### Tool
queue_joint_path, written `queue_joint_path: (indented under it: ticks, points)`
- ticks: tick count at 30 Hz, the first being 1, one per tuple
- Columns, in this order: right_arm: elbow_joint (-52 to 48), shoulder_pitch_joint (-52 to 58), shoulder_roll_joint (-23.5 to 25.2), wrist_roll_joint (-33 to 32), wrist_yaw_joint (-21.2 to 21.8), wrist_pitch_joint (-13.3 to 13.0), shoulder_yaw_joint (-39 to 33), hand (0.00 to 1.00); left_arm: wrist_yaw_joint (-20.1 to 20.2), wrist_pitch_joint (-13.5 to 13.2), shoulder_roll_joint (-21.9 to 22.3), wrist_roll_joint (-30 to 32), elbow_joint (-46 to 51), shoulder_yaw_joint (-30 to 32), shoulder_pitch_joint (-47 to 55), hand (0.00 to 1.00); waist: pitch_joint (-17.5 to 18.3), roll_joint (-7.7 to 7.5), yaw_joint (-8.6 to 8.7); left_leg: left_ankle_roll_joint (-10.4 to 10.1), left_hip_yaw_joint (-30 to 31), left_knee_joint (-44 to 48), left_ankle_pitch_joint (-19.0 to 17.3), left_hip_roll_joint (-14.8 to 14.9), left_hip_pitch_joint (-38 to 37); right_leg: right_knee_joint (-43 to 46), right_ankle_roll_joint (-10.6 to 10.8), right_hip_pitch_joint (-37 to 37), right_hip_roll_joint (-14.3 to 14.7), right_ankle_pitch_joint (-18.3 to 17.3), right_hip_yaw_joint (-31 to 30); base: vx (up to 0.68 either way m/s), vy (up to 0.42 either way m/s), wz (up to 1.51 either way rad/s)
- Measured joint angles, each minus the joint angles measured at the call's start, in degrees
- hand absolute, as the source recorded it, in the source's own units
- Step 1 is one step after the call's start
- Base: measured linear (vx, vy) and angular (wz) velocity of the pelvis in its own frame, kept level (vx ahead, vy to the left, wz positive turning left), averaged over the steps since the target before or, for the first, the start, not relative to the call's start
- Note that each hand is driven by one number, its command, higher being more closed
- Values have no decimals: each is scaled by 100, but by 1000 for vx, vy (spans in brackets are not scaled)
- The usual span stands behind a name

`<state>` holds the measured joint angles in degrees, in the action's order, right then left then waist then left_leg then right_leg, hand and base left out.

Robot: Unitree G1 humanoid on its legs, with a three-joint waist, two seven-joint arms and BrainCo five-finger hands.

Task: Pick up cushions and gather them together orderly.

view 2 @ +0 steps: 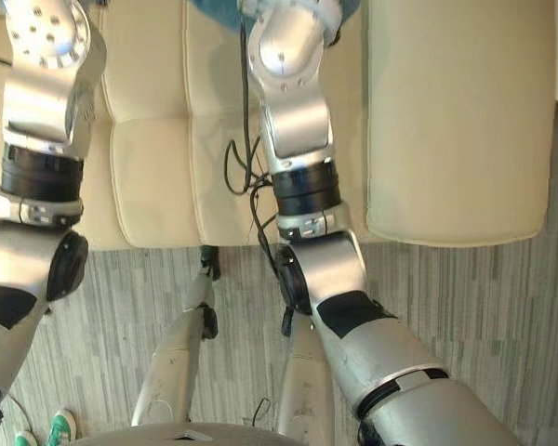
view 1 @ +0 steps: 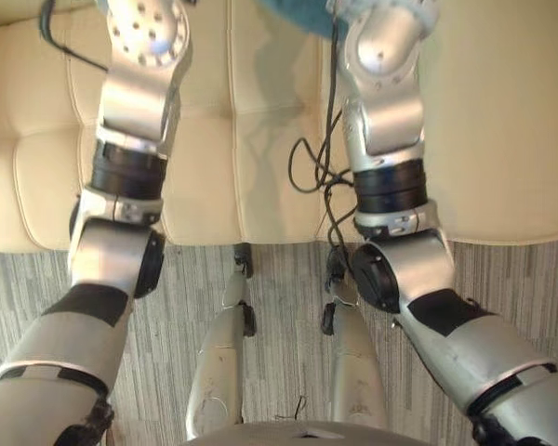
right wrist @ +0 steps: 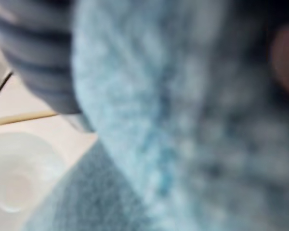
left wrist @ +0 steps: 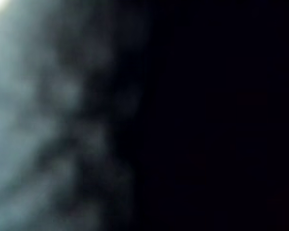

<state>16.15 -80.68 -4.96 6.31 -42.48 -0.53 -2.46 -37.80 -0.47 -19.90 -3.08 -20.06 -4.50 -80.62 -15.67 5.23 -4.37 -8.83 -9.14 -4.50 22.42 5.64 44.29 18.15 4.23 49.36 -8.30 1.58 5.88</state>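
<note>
a blue cushion (view 1: 293, 11) is seen at 12 o'clock over the cream sofa (view 1: 251, 139), pressed close against the right hand (right wrist: 36, 53); whether that hand or the left hand is closed on it cannot be told. it could be dropped or dragged askew if only loose pile is caught. no container is seen.

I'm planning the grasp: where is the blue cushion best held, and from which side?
Probably the near edge of the blue cushion, reached from the front across the sofa: that edge faces the robot, and the soft fuzzy cover should bunch easily.
</note>
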Motion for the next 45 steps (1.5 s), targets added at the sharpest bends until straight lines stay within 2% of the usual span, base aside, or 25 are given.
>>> queue_joint_path:
  ticks: [3, 7, 9, 12, 14, 16, 20, 22, 23, 24, 25, 26, 27, 28, 29, 32, 34, 37, 39, 40, 41, 42, 43, 45]
  points:
    - [142, -584, -489, 91, -208, -18, 100, 0, -11, -102, -110, 123, -296, -11, -483, 0, -1, 2, -17, 193, 56, 1, 167, 33, 463, 92, -24, 400, 16, -15, 146, 1, -35, 16]
    - [394, -873, -1151, 253, -394, -35, 452, 0, -48, -39, -73, 96, -853, 16, -497, 0, -2, 2, 1, 228, 153, 4, 196, 64, 1043, 187, -39, 910, 27, -17, 317, -30, 22, 12]
    - [608, -886, -1224, 256, -358, -51, 583, 0, -15, 24, 2, 39, -1046, 204, -311, 0, -72, 2, 25, 256, 146, 5, 221, 45, 1274, 334, -57, 1180, -3, -62, 331, 7, 38, 11]
    - [792, -782, -1246, 173, 108, -31, 641, 0, 311, 116, 88, -226, -1225, 541, -122, 0, -377, -10, 30, 363, 126, 6, 313, 9, 1590, 609, -69, 1610, -58, -129, 320, 33, 5, 7]
    - [802, -517, -1262, -15, 387, -13, 614, 0, 477, 185, 88, -396, -1235, 749, 19, 0, -434, -9, 44, 368, 129, 5, 317, -4, 1786, 712, -92, 1856, -80, -145, 320, 33, -15, 1]
    - [805, -134, -1292, -222, 778, 188, 535, 0, 585, 188, 90, -651, -1209, 1022, 281, 0, -750, -6, 80, 369, 127, 5, 318, -26, 1811, 726, -135, 1903, -106, -174, 300, 33, -24, -1]
    - [415, 339, -1298, -265, 1084, 178, 377, 0, 593, 123, 196, -947, -781, 1537, 1159, 0, -784, -20, 201, 370, 53, 7, 319, -116, 2056, 823, -75, 2219, -192, -129, 190, 43, -13, 6]
    - [204, 522, -1280, -269, 1146, 196, 328, 0, 600, 98, 202, -1081, -413, 1552, 1454, 0, -787, -27, 227, 363, 54, 6, 312, -192, 2013, 989, -38, 2256, -259, -238, 104, 36, -27, 19]
    - [84, 731, -1268, -380, 1195, 200, 323, 0, 597, 35, 198, -1197, -266, 1579, 1731, 0, -786, -32, 215, 19, 19, 3, -79, -210, 1891, 1124, 3, 2251, -292, -299, 29, 11, -51, 14]
    - [40, 805, -1258, -406, 1204, 200, 317, 0, 596, 24, 198, -1223, -254, 1596, 1819, 0, -789, -39, 214, -1, -60, 2, -203, -209, 1859, 1144, 18, 2244, -302, -302, -8, -2, -82, 18]
    - [12, 899, -1245, -448, 1227, 200, 349, 0, 598, 16, 201, -1297, -241, 1618, 1985, 0, -793, -51, 221, -249, -318, 1, -658, -209, 1779, 1030, 14, 2178, -337, -233, -73, -12, -73, 13]
    - [12, 992, -1231, -505, 1248, 202, 351, 0, 603, 10, 223, -1368, -205, 1692, 2175, 0, -840, -130, 215, -253, -616, 2, -773, -169, 1632, 765, 51, 2037, -368, -79, -126, -12, -81, -10]
    - [8, 1064, -1199, -537, 1270, 202, 355, 0, 601, -11, 239, -1393, -179, 1802, 2336, 0, -855, -154, 184, -106, -676, 2, -546, -109, 1529, 782, 81, 1981, -288, -67, -184, -1, -93, -56]
    - [-9, 1190, -1147, -627, 1324, 201, 332, 0, 600, -41, 242, -1452, -176, 1933, 2542, 0, -863, -169, 187, 170, -674, 1, -170, -57, 1435, 894, 83, 1932, -217, -113, -224, 4, -110, -46]
    - [-183, 1412, -1172, -743, 1346, 203, 218, 0, 613, -72, 259, -1549, -127, 2039, 2713, 0, -865, -178, 326, 239, -662, -1, -264, -87, 1334, 952, 94, 1837, -240, -167, -230, 8, -106, -24]
    - [-418, 1775, -1403, -1030, 1349, 201, -157, 0, 693, -203, 311, -1840, -78, 2040, 2989, 0, -909, -248, 424, 359, -675, 4, -141, -63, 990, 963, 93, 1500, -220, -224, -210, 22, -132, 1]
    - [-444, 1984, -1454, -1153, 1350, 200, -330, 0, 693, -263, 336, -1949, -37, 2051, 3252, 0, -915, -261, 444, 367, -662, 4, -134, -45, 700, 966, 60, 1222, -194, -250, -212, 22, -147, -9]
    - [-1082, 2786, -1601, -1396, 1355, 167, -570, 0, 690, -455, 533, -2078, 873, 2271, 4103, 0, -914, -265, 447, 367, -594, 2, -135, 19, 93, 890, 37, 589, -132, -322, -170, 16, -179, -11]
    - [-1582, 3464, -1642, -1569, 1401, 30, -791, 0, 695, -646, 580, -2047, 1405, 2482, 4624, 0, -907, -269, 475, 342, -467, 1, -162, 85, -299, 775, 16, 135, -66, -364, -109, 19, -193, -12]
    - [-1795, 3828, -1636, -1604, 1447, -20, -909, 0, 702, -719, 620, -2030, 1594, 2599, 4894, 0, -889, -274, 493, 350, -448, 0, -249, 115, -487, 717, 11, -68, -19, -388, -57, 27, -204, -17]
    - [-1942, 4312, -1611, -1628, 1507, -111, -1011, 0, 717, -776, 717, -2027, 1675, 2718, 5226, 0, -834, -288, 503, 442, -434, -1, -457, 152, -706, 687, 4, -276, 40, -448, -50, 30, -172, -19]
    - [-1995, 4863, -1490, -1797, 1625, -248, -1072, 0, 744, -778, 857, -2030, 1668, 2766, 5632, 0, -715, -344, 508, 450, -442, 0, -526, 180, -896, 625, -41, -477, 70, -482, -53, 29, -126, -16]
    - [-1990, 5103, -1402, -1866, 1660, -280, -1089, 0, 753, -771, 945, -2029, 1668, 2778, 5836, 0, -647, -368, 515, 459, -452, 0, -554, 191, -969, 585, -41, -560, 80, -482, -53, 43, -98, -14]
    - [-1975, 6117, -929, -2269, 1990, -324, -1112, 0, 897, -669, 1444, -2018, 1665, 2771, 6708, 0, -428, -438, 525, 444, -505, 0, -661, 227, -1382, 374, -25, -1041, 136, -492, -65, 77, -101, -16]
